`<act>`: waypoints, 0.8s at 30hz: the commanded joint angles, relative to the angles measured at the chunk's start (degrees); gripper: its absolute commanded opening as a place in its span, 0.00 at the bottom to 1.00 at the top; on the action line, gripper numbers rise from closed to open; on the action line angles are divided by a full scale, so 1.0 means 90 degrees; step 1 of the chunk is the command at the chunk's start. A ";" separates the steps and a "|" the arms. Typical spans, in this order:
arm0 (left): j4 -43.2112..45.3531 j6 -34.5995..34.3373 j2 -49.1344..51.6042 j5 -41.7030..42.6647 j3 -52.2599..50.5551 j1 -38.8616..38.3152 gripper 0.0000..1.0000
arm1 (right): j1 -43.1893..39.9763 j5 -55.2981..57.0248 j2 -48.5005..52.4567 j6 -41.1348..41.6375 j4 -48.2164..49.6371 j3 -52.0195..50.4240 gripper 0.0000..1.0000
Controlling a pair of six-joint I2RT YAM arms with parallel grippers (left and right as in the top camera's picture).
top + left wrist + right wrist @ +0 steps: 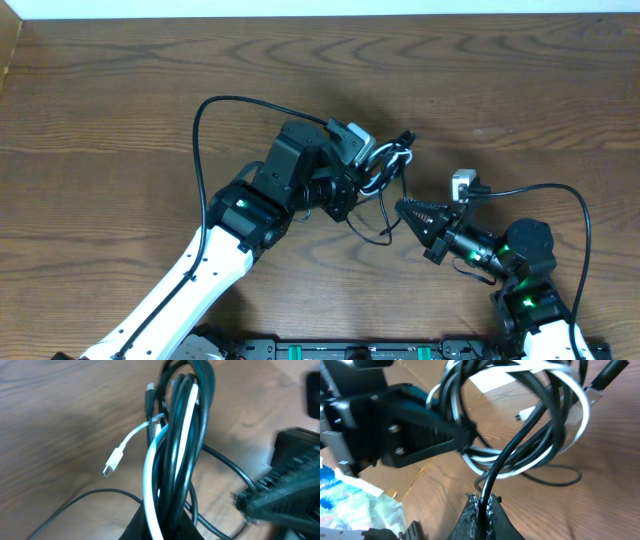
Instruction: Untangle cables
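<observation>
The cables (385,165) are one tangled bundle of white and black cords held above the wooden table. My left gripper (362,178) is shut on the bundle; in the left wrist view the coils (177,445) rise from its jaws (165,522), with a white plug end (111,466) hanging left. My right gripper (403,208) is shut on one black cord (520,445) that runs up from its jaws (484,505) into the loops. A black strand (378,232) droops between the grippers.
The thicker arm cables arc over the table at the left (200,110) and the right (575,200). The wooden table (120,90) stretches to a white strip at the far edge (320,8). The left arm body (395,430) fills the left of the right wrist view.
</observation>
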 commanded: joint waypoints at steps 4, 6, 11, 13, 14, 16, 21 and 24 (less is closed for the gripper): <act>-0.0034 0.0721 0.0005 0.1724 0.0051 0.0002 0.07 | -0.0117 0.0486 -0.0049 -0.0027 0.0012 0.0056 0.01; -0.0039 0.0838 0.0005 0.2062 0.0051 0.0002 0.08 | -0.0117 0.0573 -0.0049 -0.0002 0.0024 0.0056 0.01; -0.0381 0.1372 0.0005 0.2220 0.0051 0.0002 0.08 | -0.0119 0.0631 -0.0049 0.0253 0.0325 0.0056 0.01; -0.0624 0.1695 0.0005 0.2212 0.0049 0.0002 0.08 | -0.0121 0.0627 -0.0051 0.0389 0.0515 0.0056 0.01; -0.0750 0.1841 0.0005 0.2154 0.0049 0.0002 0.08 | -0.0129 0.0605 -0.0051 0.0508 0.0605 0.0056 0.01; -0.0957 0.1926 0.0005 0.1727 0.0051 0.0002 0.07 | -0.0187 0.0442 -0.0049 0.0801 0.0777 0.0056 0.01; -0.1178 0.1926 0.0005 0.0857 0.0051 0.0005 0.08 | -0.0420 -0.0049 -0.0049 0.1287 0.0857 0.0056 0.01; -0.1146 0.1926 0.0005 0.0884 0.0051 0.0002 0.08 | -0.0529 -0.0236 -0.0049 0.1537 0.0964 0.0056 0.01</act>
